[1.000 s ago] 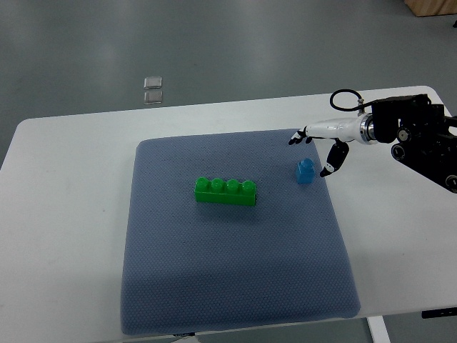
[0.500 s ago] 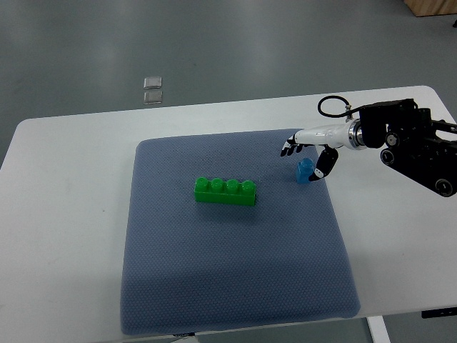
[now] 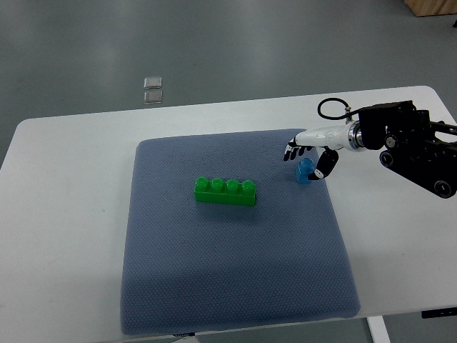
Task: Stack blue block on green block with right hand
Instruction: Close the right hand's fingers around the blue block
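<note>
Right hand (image 3: 308, 158), fingers spread, brackets the blue block (image 3: 305, 171) near the mat's (image 3: 235, 286) right edge. Close squarely on its sides before lifting toward the mid-mat green block (image 3: 226, 191).

A mat (image 3: 235, 286) lies on the worktop (image 3: 64, 214). The long block (image 3: 226, 191) sits on the mat near its centre. The small block (image 3: 305, 171) sits on the mat well to its right, with the right robot hand (image 3: 308, 157) around it.
</note>
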`<state>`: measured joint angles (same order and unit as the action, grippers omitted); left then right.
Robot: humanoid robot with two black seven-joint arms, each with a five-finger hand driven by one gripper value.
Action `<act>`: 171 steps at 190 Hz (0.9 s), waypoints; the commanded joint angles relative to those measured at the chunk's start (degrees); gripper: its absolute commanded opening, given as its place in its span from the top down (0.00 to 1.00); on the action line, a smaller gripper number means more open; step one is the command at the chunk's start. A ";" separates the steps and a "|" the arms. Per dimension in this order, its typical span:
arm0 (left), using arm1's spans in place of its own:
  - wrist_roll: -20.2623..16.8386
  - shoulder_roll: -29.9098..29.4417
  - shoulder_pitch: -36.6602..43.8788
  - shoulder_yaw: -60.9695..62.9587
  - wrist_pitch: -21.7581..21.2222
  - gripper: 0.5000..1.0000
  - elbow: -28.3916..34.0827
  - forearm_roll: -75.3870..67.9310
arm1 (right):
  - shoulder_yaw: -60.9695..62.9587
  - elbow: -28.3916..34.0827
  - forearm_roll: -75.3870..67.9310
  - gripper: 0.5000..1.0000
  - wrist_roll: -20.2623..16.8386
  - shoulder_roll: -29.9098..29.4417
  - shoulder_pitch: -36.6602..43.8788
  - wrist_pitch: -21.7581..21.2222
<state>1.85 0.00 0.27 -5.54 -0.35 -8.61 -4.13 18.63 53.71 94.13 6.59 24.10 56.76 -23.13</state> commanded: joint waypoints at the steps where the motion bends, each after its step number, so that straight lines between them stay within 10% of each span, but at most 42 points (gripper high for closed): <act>1: 0.00 0.00 0.00 0.00 0.00 0.00 0.00 0.00 | 0.00 -0.19 0.00 0.47 0.00 0.07 0.11 0.10; 171: 0.00 0.00 0.00 0.00 0.00 0.00 0.00 0.00 | -0.88 -0.89 1.23 0.61 0.00 0.07 0.11 0.54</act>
<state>1.85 0.00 0.28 -5.54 -0.35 -8.61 -4.13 17.75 52.79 95.03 6.56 24.17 57.02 -22.60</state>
